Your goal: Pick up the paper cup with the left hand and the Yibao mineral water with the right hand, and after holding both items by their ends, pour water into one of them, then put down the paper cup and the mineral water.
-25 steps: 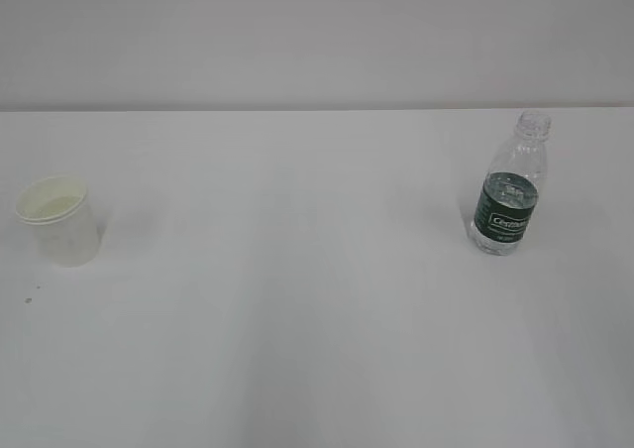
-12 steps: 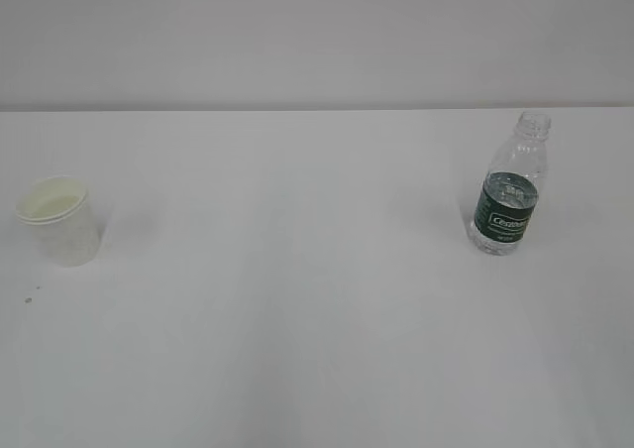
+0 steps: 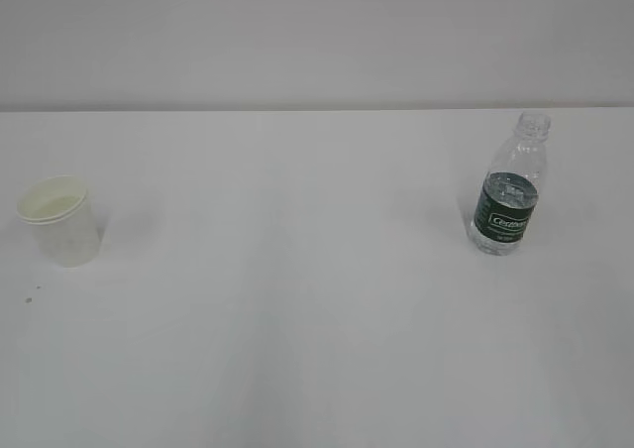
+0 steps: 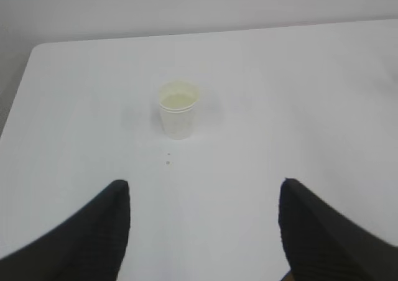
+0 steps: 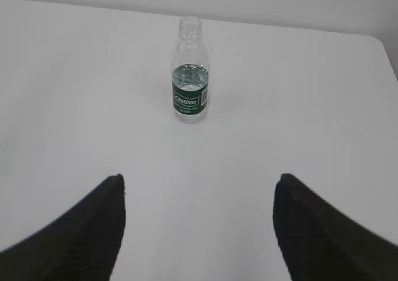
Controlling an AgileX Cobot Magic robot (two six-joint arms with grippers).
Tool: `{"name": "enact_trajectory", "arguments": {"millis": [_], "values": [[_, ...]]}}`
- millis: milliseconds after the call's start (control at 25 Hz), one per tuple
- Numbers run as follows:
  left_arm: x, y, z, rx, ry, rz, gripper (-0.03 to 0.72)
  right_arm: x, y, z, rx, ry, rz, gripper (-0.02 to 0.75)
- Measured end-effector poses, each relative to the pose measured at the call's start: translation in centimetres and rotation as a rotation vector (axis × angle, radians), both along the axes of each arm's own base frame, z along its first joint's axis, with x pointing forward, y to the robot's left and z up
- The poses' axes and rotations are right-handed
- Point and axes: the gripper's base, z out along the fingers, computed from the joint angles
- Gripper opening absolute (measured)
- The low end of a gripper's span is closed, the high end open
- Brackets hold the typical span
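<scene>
The paper cup stands upright at the left of the white table; it also shows in the left wrist view, well ahead of my left gripper, which is open and empty. The Yibao mineral water, uncapped with a dark green label, stands upright at the right; it shows in the right wrist view, well ahead of my right gripper, which is open and empty. Neither gripper shows in the exterior view.
The white table meets a pale wall at the back. A small dark speck lies in front of the cup. The table's left edge and right corner show in the wrist views.
</scene>
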Motion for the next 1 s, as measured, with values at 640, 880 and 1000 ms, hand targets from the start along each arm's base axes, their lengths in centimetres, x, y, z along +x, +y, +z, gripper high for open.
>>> {"name": "enact_trajectory", "arguments": {"millis": [640,880,1000], "values": [[-1.5,-0.3,-0.5,0.041,-0.071,-0.086,0.519,-3.0,-0.3,-2.4,0.012,-0.091,0.008,0.555],[-2.8,-0.2,-1.9,0.038,-0.116,-0.087,0.502,-2.7,-0.2,-3.3,0.012,-0.045,0.009,0.555],[-2.4,-0.3,-2.6,0.04,-0.081,-0.093,0.501,-2.7,-0.2,-3.3,0.013,-0.042,0.01,0.554]]}}
